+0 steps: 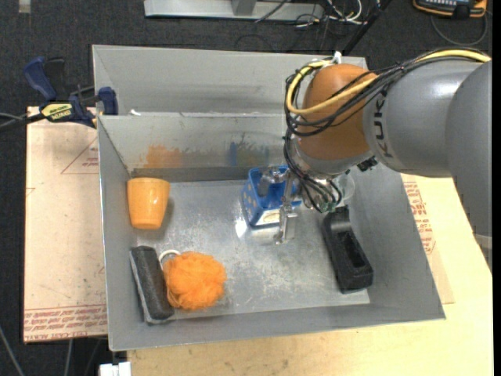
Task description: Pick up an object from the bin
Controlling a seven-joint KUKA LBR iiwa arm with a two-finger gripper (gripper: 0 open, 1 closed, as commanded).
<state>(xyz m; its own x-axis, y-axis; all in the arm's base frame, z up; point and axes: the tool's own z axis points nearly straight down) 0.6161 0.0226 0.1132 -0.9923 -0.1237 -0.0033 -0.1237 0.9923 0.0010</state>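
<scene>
The hand hangs low over the middle of the grey metal bin, right against one blue boxy thing with pale markings, and I cannot tell whether it is open or closed. Just to the hand's right in the view lies one black oblong block. Well to its left are one fuzzy orange ball touching one dark flat bar, and beyond them one smooth orange cup.

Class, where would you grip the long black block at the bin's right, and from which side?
Probably across its narrow width at mid-length, coming down from above: the black block lies flat, long and slim, so its two long sides sit close enough together to pinch.
</scene>
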